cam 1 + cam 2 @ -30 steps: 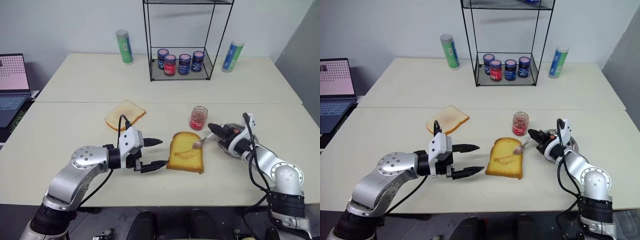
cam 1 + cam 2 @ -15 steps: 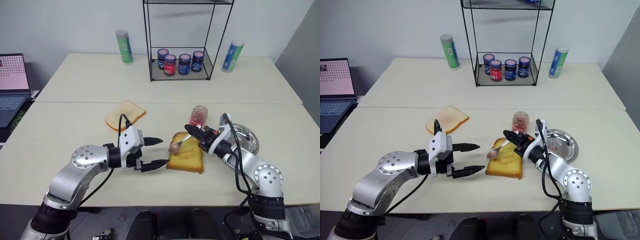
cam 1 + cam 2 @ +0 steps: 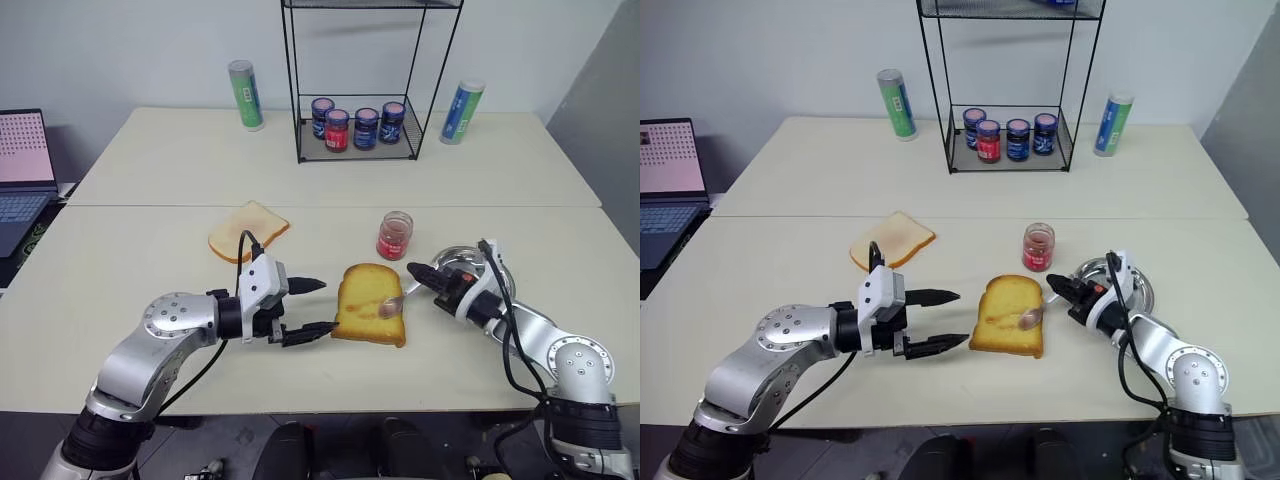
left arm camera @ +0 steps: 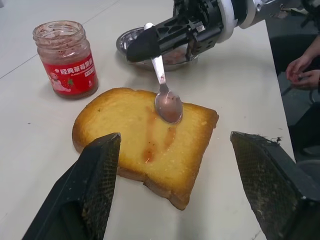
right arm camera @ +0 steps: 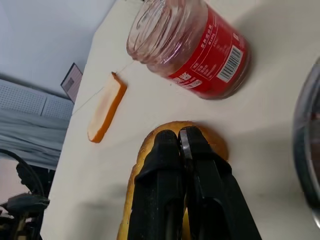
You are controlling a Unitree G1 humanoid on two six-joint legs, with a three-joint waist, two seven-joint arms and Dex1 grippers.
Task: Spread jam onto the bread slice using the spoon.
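Left wrist view gives the clearest read on progress: the bread slice (image 4: 147,137) lies flat on the table (image 3: 150,250) with only a couple of thin red streaks of jam (image 4: 150,140) across its middle, most of its golden top bare. The right gripper (image 3: 415,272) is clamped tight on the handle of the spoon (image 4: 165,97), whose bowl rests on the far part of the slice with a faint pink film on it. The left gripper (image 3: 312,308) hovers just beside the slice's near edge, jaws wide apart, holding nothing. The jam jar (image 3: 395,236) stands lidless just behind the bread, near the steel dish (image 3: 1140,290). Judging by this, spreading has begun but is far from done: more jam probably has to be scooped and worked out toward the edges
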